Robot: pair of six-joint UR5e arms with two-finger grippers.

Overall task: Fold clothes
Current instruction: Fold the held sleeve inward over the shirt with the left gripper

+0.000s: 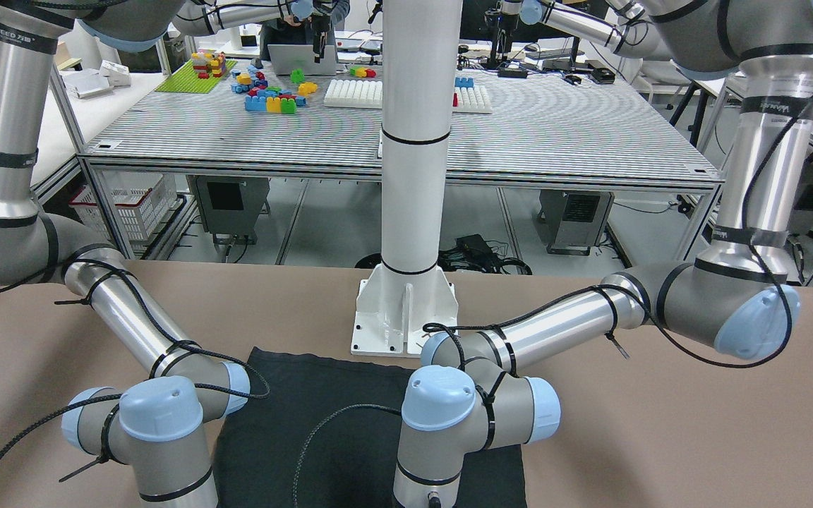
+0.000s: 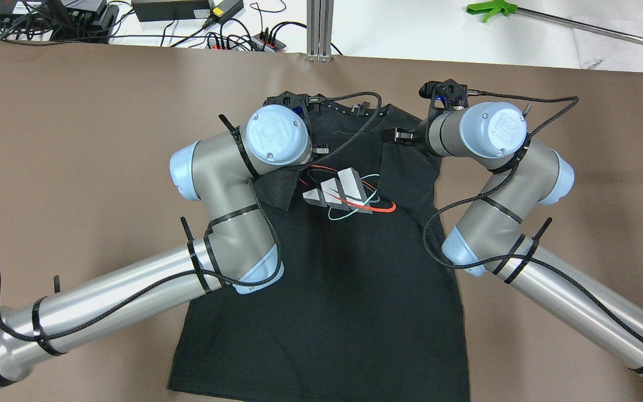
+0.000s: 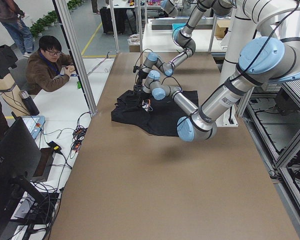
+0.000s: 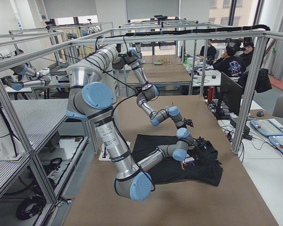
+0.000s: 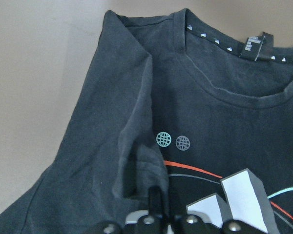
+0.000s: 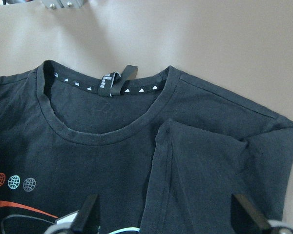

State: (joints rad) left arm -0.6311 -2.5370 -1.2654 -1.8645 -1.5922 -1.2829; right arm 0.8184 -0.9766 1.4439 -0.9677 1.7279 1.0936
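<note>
The clothes are one black T-shirt (image 2: 349,290) with a grey, red and teal chest print (image 2: 349,192), lying flat on the brown table, collar (image 2: 355,109) at the far side. Both sleeves are folded inward onto the chest. My left gripper (image 5: 156,202) looks shut on a raised ridge of the left sleeve fabric (image 5: 132,165); in the overhead view it is hidden under the left wrist (image 2: 277,134). My right gripper (image 6: 166,214) is open wide, well above the folded right sleeve (image 6: 210,165), holding nothing. The right wrist (image 2: 475,131) is at the shirt's right shoulder.
A white pole on a base plate (image 1: 406,317) stands at the shirt's hem side. Cables and power strips (image 2: 187,11) and a green-tipped rod (image 2: 492,8) lie beyond the far table edge. Operators (image 3: 50,62) sit there. Bare brown table (image 2: 76,139) flanks the shirt.
</note>
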